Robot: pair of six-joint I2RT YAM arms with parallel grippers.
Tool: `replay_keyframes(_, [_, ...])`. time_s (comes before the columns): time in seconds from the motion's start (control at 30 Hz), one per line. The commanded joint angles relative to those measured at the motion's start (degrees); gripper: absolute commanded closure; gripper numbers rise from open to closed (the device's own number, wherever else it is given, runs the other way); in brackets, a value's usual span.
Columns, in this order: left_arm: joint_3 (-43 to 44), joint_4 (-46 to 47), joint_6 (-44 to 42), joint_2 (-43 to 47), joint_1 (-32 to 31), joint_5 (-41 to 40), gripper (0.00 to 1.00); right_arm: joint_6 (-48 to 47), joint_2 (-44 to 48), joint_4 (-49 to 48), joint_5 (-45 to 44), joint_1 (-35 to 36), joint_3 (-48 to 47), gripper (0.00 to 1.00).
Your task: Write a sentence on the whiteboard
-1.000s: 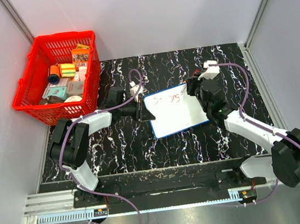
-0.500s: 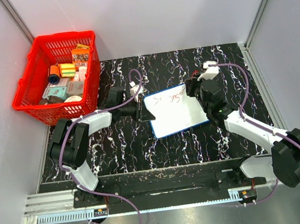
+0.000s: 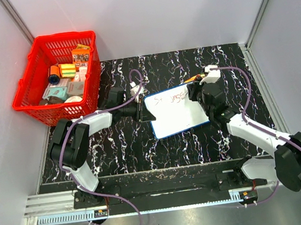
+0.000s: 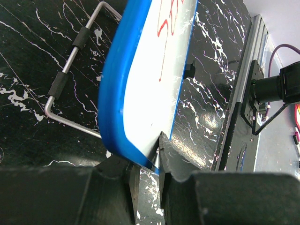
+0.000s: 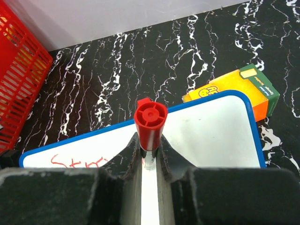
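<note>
The whiteboard (image 3: 177, 115), white with a blue frame, is propped at a tilt in the middle of the black marbled table. My left gripper (image 3: 142, 112) is shut on its left edge; the left wrist view shows the jaws (image 4: 147, 166) pinching the blue frame (image 4: 112, 98). My right gripper (image 3: 196, 92) is at the board's upper right, shut on a red marker (image 5: 150, 120) whose end cap faces the camera. The sentence (image 3: 173, 98) is a short line of red scrawl along the board's top, also seen as strokes (image 5: 75, 162) left of the marker.
A red basket (image 3: 60, 77) full of small items stands at the back left. An orange and green box (image 5: 236, 89) lies just behind the board's far right corner. A wire stand (image 4: 70, 61) sticks out behind the board. Grey walls close in both sides.
My right gripper has shifted a little down at the board's top line. The left arm and the board have stayed put.
</note>
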State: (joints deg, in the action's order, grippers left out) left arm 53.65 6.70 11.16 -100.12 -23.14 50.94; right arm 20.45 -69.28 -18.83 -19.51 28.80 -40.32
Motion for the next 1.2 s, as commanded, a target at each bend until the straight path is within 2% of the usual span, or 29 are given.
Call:
replay_keyframes(0.0, [-0.39, -3.01, -7.38, -1.22, -0.95, -8.57, 1.00, -0.50, 1.25, 1.34, -3.69, -0.32, 0.15, 1.00])
replay_keyframes(0.53, [-0.30, -3.01, -7.38, -1.31, -1.12, -8.58, 1.00, -0.58, 3.53, 0.11, -5.89, -0.41, -1.87, 1.00])
replay_keyframes(0.67, [-0.30, -3.01, -7.38, -1.31, -1.12, -8.49, 1.00, -1.20, 5.64, -2.79, -6.15, -0.41, -0.56, 1.00])
replay_keyframes(1.17, [-0.21, -3.18, -7.55, -1.22, -1.21, -8.57, 1.00, -1.37, 1.60, -4.55, -7.74, -0.50, -3.80, 1.00])
